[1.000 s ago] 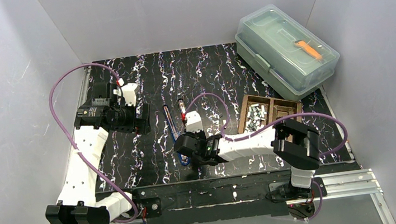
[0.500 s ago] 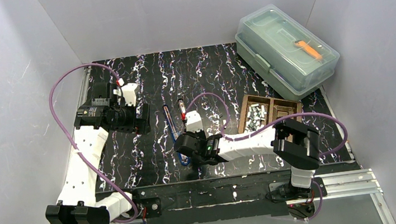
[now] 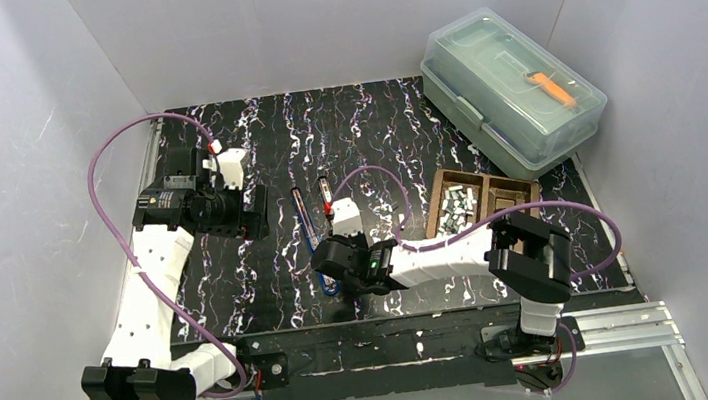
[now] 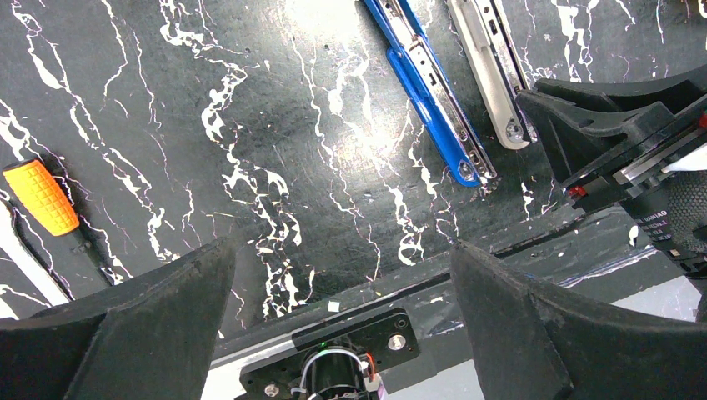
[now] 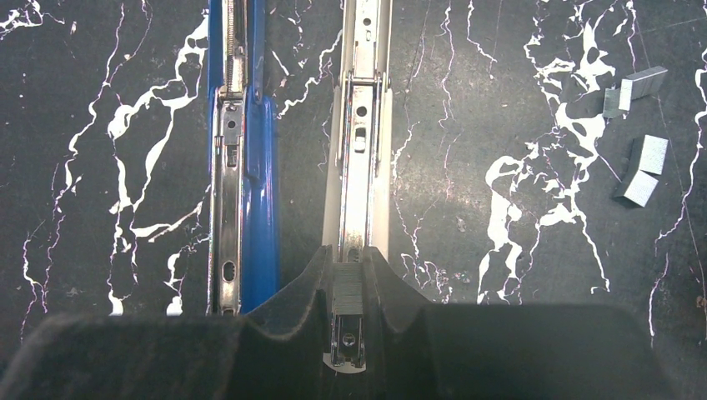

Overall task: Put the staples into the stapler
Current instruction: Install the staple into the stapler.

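The staple strip (image 5: 348,292) sat pinched between the narrowed jaws of the right gripper (image 5: 348,260), directly over the near end of the white stapler (image 5: 360,133). The stapler's magazine lay open with its metal channel facing up. The strip looked lined up with that channel, but we could not tell whether it already touched the rail.

We judged the step in hand to be seating the strip in the channel. To do it well, we would keep the strip parallel with the rail and lower it straight. We would let go only once it rested level, since a tilted strip could catch on the channel wall or break apart.

Just beside the white stapler, on its left in the right wrist view, lay a blue stapler body (image 5: 242,167). We could not tell whether it was a second stapler or the other half of the first. A few loose staples (image 5: 646,154) lay on the black marbled table (image 5: 517,100), well apart from the channel. More staples (image 3: 455,214) filled a wooden tray (image 3: 486,188) farther right.

The left gripper (image 4: 340,250) hung wide open over the table, holding nothing, with an orange-handled tool (image 4: 42,196) nearby. A clear lidded box (image 3: 514,91) stood at the far right corner.
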